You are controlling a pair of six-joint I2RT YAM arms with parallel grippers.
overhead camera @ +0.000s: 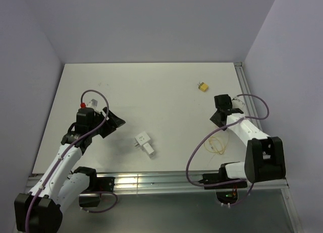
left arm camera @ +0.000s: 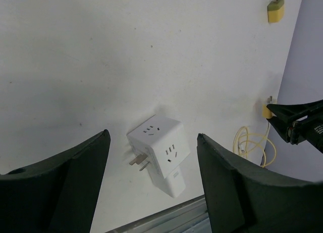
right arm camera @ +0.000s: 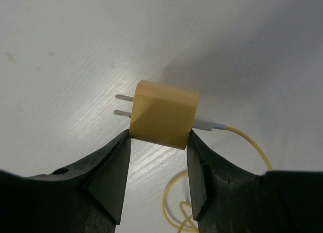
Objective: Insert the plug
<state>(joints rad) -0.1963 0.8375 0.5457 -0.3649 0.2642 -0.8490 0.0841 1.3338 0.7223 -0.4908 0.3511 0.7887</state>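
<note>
A tiny yellow block with a dark end and no wire lies far back on the right of the table, also in the left wrist view (left arm camera: 275,10); neither gripper is near it. My right gripper (right arm camera: 159,134) has both fingertips against the near corners of the plug, a yellow two-pronged adapter (right arm camera: 164,114), whose white connector trails a yellow wire (right arm camera: 247,142). In the top view this gripper (overhead camera: 220,123) points down at the table's right side. My left gripper (left arm camera: 154,137) hangs open above a white socket cube (left arm camera: 160,151), touching nothing.
The white socket cube (overhead camera: 144,143) lies near the front edge, prongs to its left, on a white extension piece. The yellow wire loop (overhead camera: 217,144) sprawls near the front right. A metal rail (overhead camera: 166,180) runs along the front edge. Grey walls enclose the table.
</note>
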